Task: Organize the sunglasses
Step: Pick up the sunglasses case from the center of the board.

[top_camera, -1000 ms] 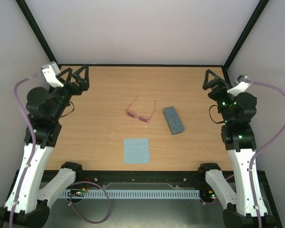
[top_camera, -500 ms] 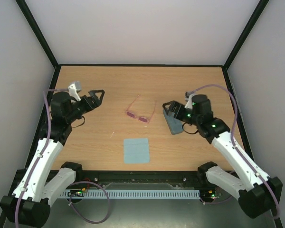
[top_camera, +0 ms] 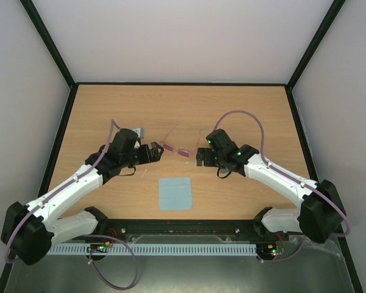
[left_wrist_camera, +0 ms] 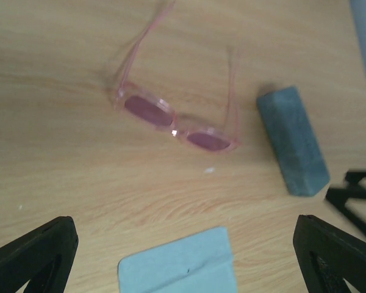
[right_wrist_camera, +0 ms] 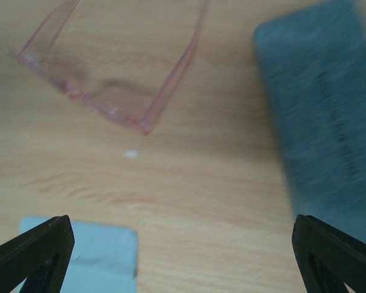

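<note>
**Item inspected:** the sunglasses (top_camera: 178, 148) lie near the middle of the worktop (top_camera: 110, 110). Their arms are unfolded and point toward 12 o'clock, with the lens front toward 6 o'clock. Nothing touches them.

**End effectors:** the left end effector (top_camera: 154, 152) stands just beside the sunglasses at 9 o'clock, and the right end effector (top_camera: 201, 156) at 3 o'clock. Both are released, jaws spread wide, grasping nothing. The flanking stance suggests preparation for a two-sided pickup or for folding the arms.

**Surroundings:** the blue-grey case (left_wrist_camera: 291, 140) appears shut. It lies at 3 o'clock of the sunglasses, near but apart, largely under the right wrist in the overhead view. The light blue cloth (top_camera: 174, 193) lies flat at 6 o'clock, apart.

**Assessment:** the task is at its opening stage, with the sunglasses neither folded nor stowed.

**Risk:** the thin frame may skid or twist under a one-sided pinch.
</note>
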Available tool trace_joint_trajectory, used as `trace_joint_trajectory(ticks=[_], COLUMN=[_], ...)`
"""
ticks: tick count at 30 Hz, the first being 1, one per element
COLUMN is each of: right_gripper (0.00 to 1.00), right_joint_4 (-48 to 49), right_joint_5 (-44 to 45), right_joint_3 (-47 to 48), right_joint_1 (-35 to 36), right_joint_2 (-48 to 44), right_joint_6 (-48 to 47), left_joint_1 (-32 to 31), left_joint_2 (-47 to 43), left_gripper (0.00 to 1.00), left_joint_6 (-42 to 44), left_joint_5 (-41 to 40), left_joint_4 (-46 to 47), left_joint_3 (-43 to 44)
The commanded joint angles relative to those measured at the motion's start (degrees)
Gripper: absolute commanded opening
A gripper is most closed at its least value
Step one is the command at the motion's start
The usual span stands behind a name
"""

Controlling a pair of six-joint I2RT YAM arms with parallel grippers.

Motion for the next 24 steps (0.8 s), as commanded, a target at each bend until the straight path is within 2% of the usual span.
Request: trace_joint_trajectory(ticks=[1,5,9,14,24], right_gripper=[0.99,0.99,0.99,0.99,0.97], right_joint_4=[-6.6,-6.2,-2.7,-2.1,0.6], right_joint_5=[20.2,21.2,11.8,10.4,5.2], right_joint_3=[5.9,6.9,5.8,6.2,3.8], right_joint_1=[0.1,-1.6,-8.0,-11.9,-12.4], right_joint_2=[1.9,4.6,8.0,12.7,16.7], right_joint_6=[-5.0,-9.3,-13.8,-15.4,-15.0], left_joint_1=[-2.4,-3.6,-4.3,-4.6,-5.1], left_joint_2=[-0.2,-2.5,-5.7,-7.1,-7.4], left_gripper=[1.00,0.99,1.00,1.00,1.00], left_joint_6=[0.5,-2.3,-3.8,-3.9,-5.1], left_joint_5=[-2.7,0.0,-0.1,0.0,0.4], left_joint_4=[-0.8,2.6,4.7,3.1,4.2], left_joint_3=[-2.3,-5.5,-8.1,-8.5,-11.1])
